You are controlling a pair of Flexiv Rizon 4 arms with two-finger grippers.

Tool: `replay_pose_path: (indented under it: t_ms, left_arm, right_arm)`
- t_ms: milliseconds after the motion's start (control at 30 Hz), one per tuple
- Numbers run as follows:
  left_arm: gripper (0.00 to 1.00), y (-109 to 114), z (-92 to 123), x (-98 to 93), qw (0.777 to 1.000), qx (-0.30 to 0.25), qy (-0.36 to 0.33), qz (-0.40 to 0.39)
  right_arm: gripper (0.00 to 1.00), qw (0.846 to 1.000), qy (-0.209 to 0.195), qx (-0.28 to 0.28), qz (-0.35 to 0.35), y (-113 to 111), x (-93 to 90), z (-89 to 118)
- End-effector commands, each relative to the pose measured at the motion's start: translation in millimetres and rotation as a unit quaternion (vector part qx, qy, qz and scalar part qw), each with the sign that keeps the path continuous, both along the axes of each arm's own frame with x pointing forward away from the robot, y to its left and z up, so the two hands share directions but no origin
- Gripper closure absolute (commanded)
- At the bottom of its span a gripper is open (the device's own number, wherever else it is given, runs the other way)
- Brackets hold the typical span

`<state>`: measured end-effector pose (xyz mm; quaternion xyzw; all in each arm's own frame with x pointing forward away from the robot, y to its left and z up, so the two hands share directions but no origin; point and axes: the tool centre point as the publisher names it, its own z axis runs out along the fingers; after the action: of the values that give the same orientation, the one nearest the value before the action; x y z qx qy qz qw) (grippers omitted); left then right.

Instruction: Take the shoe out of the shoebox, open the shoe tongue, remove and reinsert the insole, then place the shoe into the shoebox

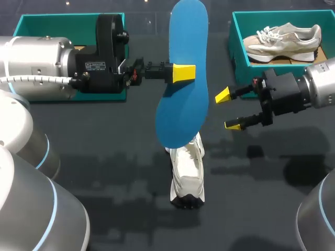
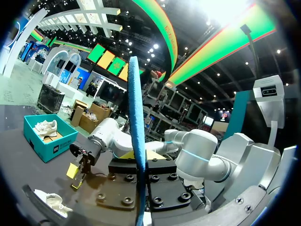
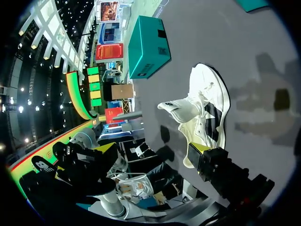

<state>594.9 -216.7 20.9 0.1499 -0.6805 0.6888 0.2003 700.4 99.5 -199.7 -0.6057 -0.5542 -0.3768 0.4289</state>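
Shadows lie in soft grey patches on the dark, matte bench, heaviest around the middle and toward the near edge. The white shoe stands on its sole near the middle of the bench, lengthwise toward the near edge; in the right wrist view its tongue is pulled up and the mouth gapes.

The left gripper, coming in from the left side, is clamped on the blue insole at about mid-length. It holds the insole up on end, one end toward the far edge and the other over the shoe's far end. Whether that lower end touches the shoe cannot be told. The left wrist view sees the insole edge-on as a thin blue strip between its own fingers.

The right gripper hangs just beside the insole on the right, jaws spread wide and holding nothing.

A teal shoebox sits at the far left corner, partly under the left arm. A second teal shoebox at the far right corner holds a beige shoe.
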Motion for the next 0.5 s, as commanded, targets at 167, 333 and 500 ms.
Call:
replay_pose_path:
  t_ms: [167, 333, 500]
  left_arm:
    - [1.00, -3, -4, 6.2, 0.997, -0.023, -0.068, -0.004]
    - [1.00, -1, -7, 19.3, 0.990, -0.014, -0.142, 0.012]
    - [1.00, -4, -14, 31.2, 0.932, 0.023, -0.359, 0.053]
  right_arm:
    - [0.00, 0.997, 0.008, 0.070, -0.016, 2, 7.5, 14]
    - [0.00, 0.996, 0.015, 0.082, -0.029, 6, 12.2, 26]
    - [0.00, 0.994, 0.023, 0.103, -0.037, 9, 16.0, 35]
